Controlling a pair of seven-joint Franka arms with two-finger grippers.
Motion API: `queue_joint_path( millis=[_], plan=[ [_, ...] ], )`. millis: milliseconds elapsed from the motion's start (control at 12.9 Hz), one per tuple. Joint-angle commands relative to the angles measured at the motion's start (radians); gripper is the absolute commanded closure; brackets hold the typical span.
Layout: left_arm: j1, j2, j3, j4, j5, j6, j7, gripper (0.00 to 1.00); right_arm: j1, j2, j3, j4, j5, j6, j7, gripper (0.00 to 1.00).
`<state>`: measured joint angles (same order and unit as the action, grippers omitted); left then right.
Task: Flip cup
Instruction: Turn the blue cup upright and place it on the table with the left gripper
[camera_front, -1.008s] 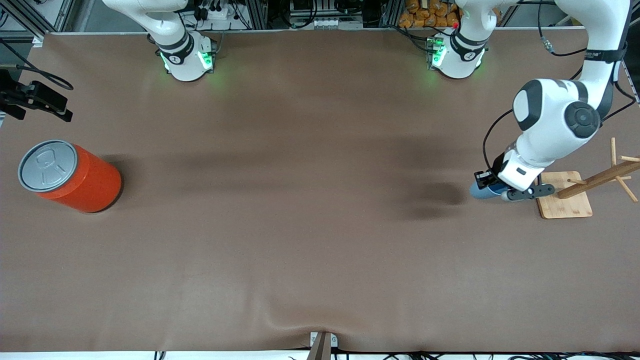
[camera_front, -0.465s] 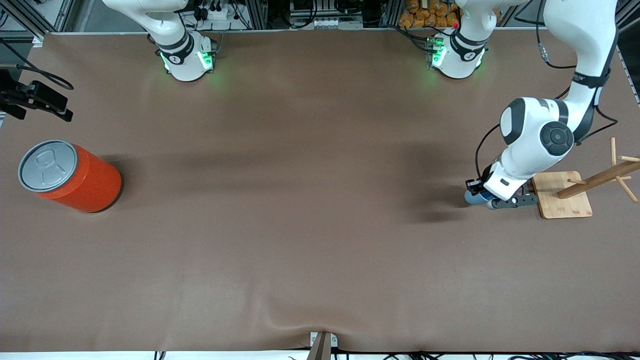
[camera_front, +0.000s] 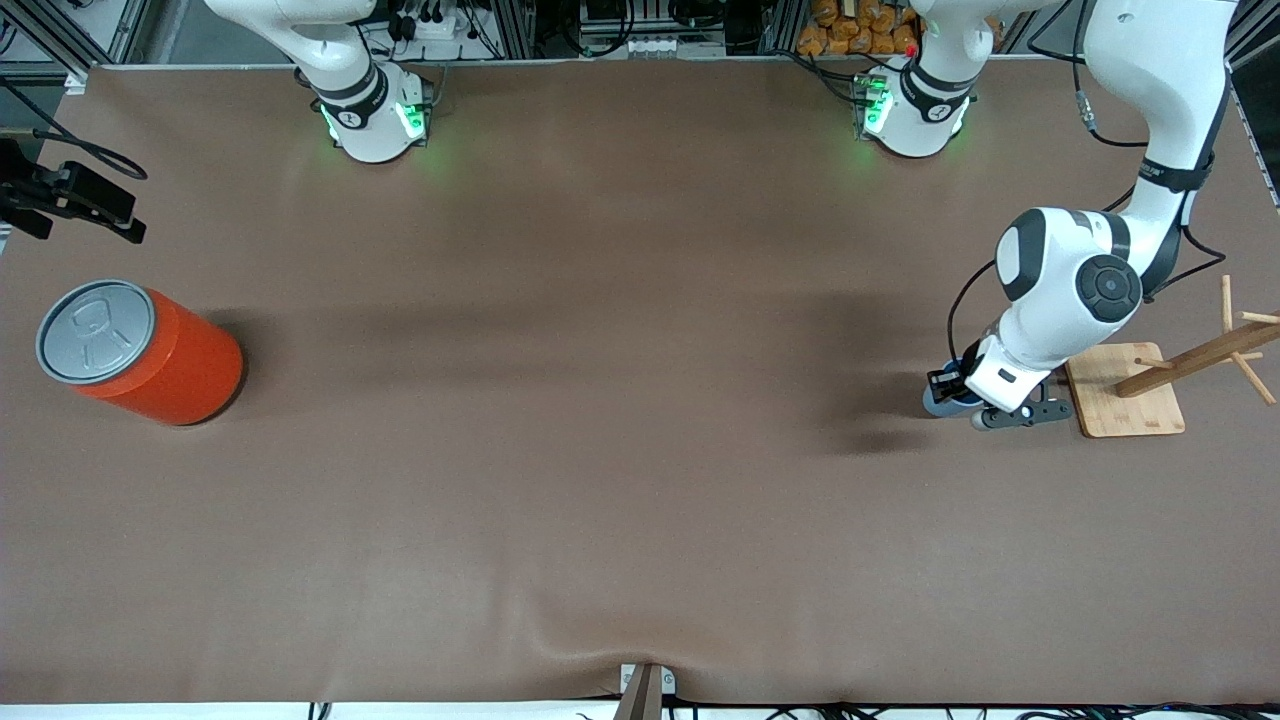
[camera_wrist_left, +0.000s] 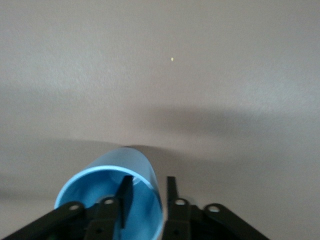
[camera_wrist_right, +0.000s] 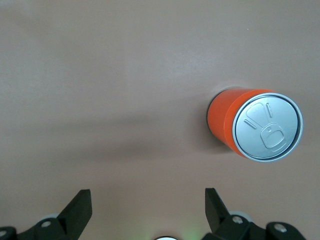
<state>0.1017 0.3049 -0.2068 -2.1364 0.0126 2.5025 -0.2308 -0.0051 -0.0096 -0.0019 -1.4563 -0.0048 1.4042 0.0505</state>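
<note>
The light-blue cup (camera_front: 941, 399) stands on the brown table at the left arm's end, beside the wooden rack's base, mouth up. In the left wrist view the cup (camera_wrist_left: 142, 162) shows its darker blue inside. My left gripper (camera_wrist_left: 147, 181) straddles its rim, one finger (camera_wrist_left: 125, 192) inside and the other finger (camera_wrist_left: 171, 189) outside. The jaws are open, with a gap on the inner side of the wall. In the front view the left gripper (camera_front: 985, 408) sits low over the cup. My right gripper (camera_wrist_right: 147, 197) hangs open and empty above bare table; its arm waits.
An orange-red can (camera_front: 150, 355) with a grey lid stands at the right arm's end, also seen as the can (camera_wrist_right: 252, 127) in the right wrist view. A wooden peg rack on a square base (camera_front: 1125, 400) stands next to the cup. My black right gripper juts over the table edge.
The left arm came down and shifted the cup slightly toward the front camera and away from the rack. Its jaws, shut on the cup's wall before, have parted.
</note>
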Motion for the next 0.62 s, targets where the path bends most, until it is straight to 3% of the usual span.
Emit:
queue_joint_path(
  millis=[0,310,543],
  plan=[
    [0.006,-0.067,-0.003,0.079,0.027,-0.100,-0.022,0.00,-0.007,0.011,-0.001,0.027,0.017,-0.016,-0.009,0.00],
    [0.004,-0.072,-0.002,0.415,0.027,-0.570,-0.019,0.00,-0.007,0.011,-0.001,0.027,0.017,-0.016,-0.009,0.00],
    [0.010,-0.087,0.006,0.580,0.029,-0.739,0.004,0.00,-0.007,0.011,-0.001,0.025,0.017,-0.016,-0.009,0.00]
  ],
)
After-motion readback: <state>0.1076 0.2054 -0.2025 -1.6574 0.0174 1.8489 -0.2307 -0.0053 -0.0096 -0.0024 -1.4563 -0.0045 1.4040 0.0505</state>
